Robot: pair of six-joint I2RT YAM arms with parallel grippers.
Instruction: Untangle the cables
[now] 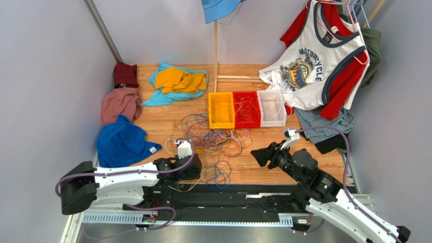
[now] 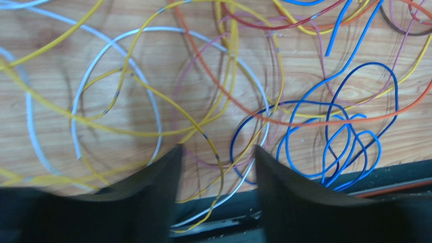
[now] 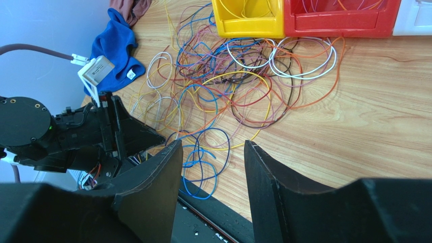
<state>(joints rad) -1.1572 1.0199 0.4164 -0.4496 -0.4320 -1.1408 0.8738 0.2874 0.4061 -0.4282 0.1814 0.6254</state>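
Note:
The cables (image 1: 215, 144) lie in a loose multicoloured tangle on the wooden table, in front of three bins. My left gripper (image 1: 196, 171) hangs low over the near left edge of the pile. In the left wrist view it (image 2: 217, 152) is open, and a yellow cable (image 2: 215, 152) and a white cable (image 2: 243, 179) run loose across the gap between its fingers (image 2: 152, 197). Blue loops (image 2: 334, 136) lie just to the right. My right gripper (image 1: 255, 156) hovers right of the pile, open (image 3: 213, 147), holding nothing, with blue loops (image 3: 203, 162) on the table beyond it.
Yellow (image 1: 221, 110), red (image 1: 246, 109) and white (image 1: 272, 107) bins behind the pile hold some wires. Clothes lie around: a blue cloth (image 1: 121, 142) at the left, pink (image 1: 120, 104) and teal-orange (image 1: 175, 81) ones behind, shirts (image 1: 319, 66) hanging at the right. A black rail (image 1: 228, 190) lines the near edge.

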